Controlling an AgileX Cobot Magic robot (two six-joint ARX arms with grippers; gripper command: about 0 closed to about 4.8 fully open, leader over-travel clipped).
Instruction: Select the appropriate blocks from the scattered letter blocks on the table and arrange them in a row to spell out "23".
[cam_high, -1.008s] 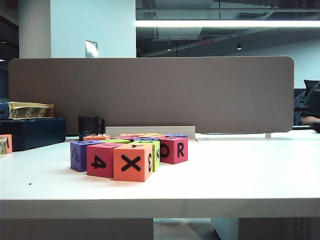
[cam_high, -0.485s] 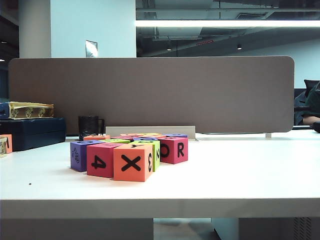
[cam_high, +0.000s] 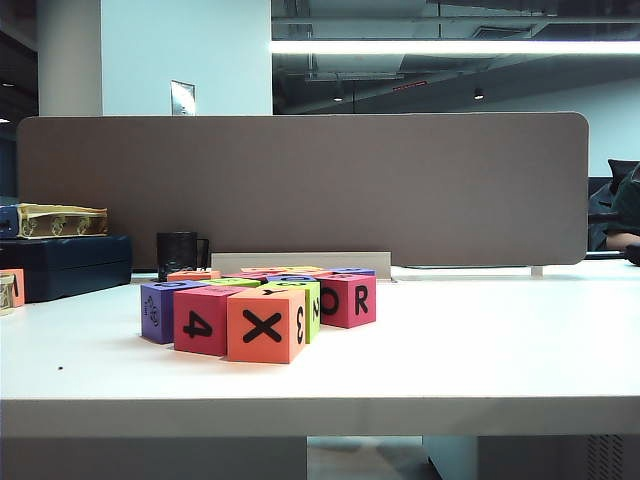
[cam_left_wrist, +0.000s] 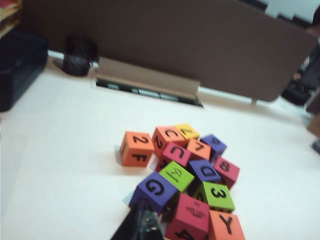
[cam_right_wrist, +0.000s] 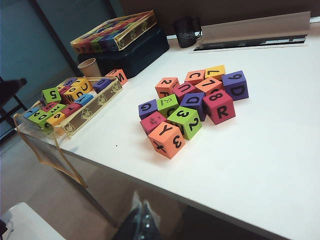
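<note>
A cluster of letter blocks (cam_high: 262, 308) is sitting on the white worktop (cam_high: 450, 350), left of centre. An orange block (cam_high: 264, 324) showing X is standing nearest, touching a red block (cam_high: 203, 320) showing 4. A brown partition (cam_high: 300, 190) is standing along the far edge.

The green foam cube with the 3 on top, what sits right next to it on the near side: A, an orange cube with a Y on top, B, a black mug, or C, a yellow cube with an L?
A: the orange foam cube with Y on top touches the green foam cube showing 3 at the pile's near end.
</note>
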